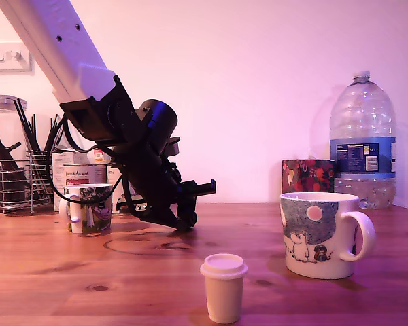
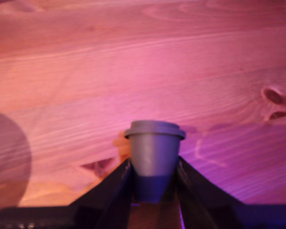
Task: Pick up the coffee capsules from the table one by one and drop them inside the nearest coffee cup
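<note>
Two capsules: a cream-beige capsule (image 1: 224, 286) and a dark capsule (image 2: 154, 162), both small tapered pods with a wider flanged rim at the top.
Cream-beige capsule: stands upright on the wooden table (image 1: 68, 285) at the front of the exterior view, just to that view's left of the big white mug (image 1: 319, 234) and apart from it.
Dark capsule: wrist view only; its narrow end sits between the two black fingers (image 2: 109, 188), flange clear of them, with wood grain behind it. It looks grey-blue under the purple light.
Jaws: clenched on the dark capsule's lower body.
Gripper (image 1: 183, 216): low over the table in the exterior view, hanging from the white arm that slants down from the upper left of that view. The capsule it holds cannot be made out there.
Coffee cup (image 1: 88, 207): small mug with a dark pattern and a white handle, on the table at the exterior view's left, just beside the gripper's black body and in front of tins and a wire rack.
Other things: a water bottle (image 1: 362, 139) and a patterned box (image 1: 307, 176) stand at the back on the exterior view's right.
Open room: bare table between the gripper and the cream-beige capsule, and across the front left of the exterior view.
</note>
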`<action>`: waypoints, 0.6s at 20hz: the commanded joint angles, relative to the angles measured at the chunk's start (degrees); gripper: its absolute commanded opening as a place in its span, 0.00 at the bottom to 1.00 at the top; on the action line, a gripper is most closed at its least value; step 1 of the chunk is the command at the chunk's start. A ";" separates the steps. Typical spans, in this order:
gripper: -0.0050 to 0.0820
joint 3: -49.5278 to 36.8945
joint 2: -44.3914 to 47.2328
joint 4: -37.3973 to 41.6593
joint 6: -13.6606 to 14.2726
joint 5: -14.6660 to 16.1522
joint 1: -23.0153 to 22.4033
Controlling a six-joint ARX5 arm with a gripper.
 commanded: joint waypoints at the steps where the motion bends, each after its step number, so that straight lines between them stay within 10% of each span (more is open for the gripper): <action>1: 0.16 -1.73 2.45 -1.27 0.94 0.66 -0.37; 12: 0.16 -1.92 -0.17 -0.61 4.33 0.46 -1.16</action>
